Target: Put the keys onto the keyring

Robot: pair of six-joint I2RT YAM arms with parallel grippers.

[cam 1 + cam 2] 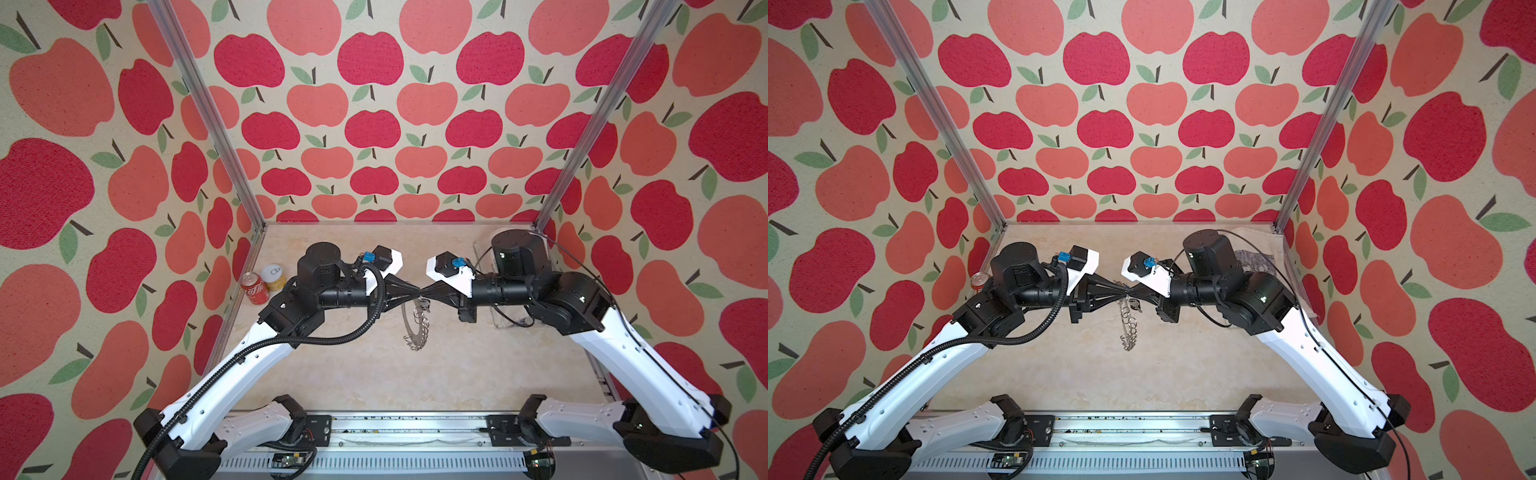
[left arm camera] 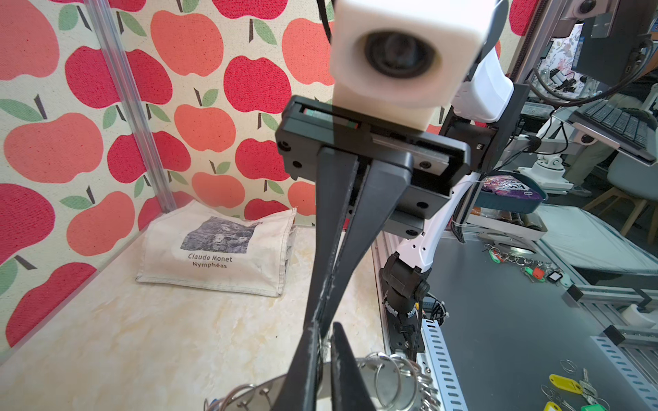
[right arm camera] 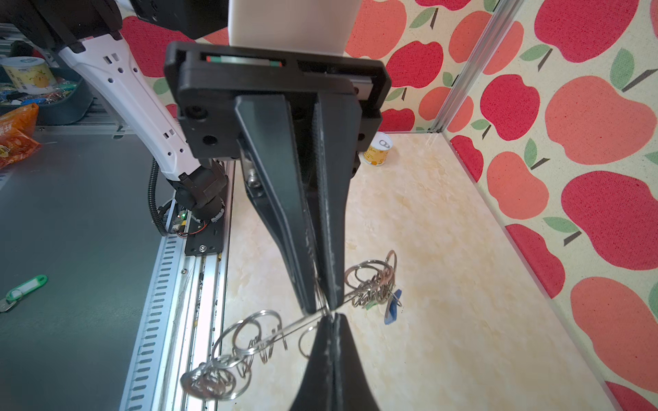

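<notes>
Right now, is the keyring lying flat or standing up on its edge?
On edge. In both top views the keyring is a thin sliver hanging below the left gripper and right gripper.

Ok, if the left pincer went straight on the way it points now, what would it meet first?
The right pincer, almost at once: the left pincer sits tip to tip with it, both pinching the rim of the keyring.

Both top views: high, looking down over beige marbled table [image 1: 457, 374] twd apple-print back wall [image 1: 374, 124]. Wrist cams: close-up, facing each other, sharing silver ring-fringed keyring [image 3: 372, 293].
</notes>
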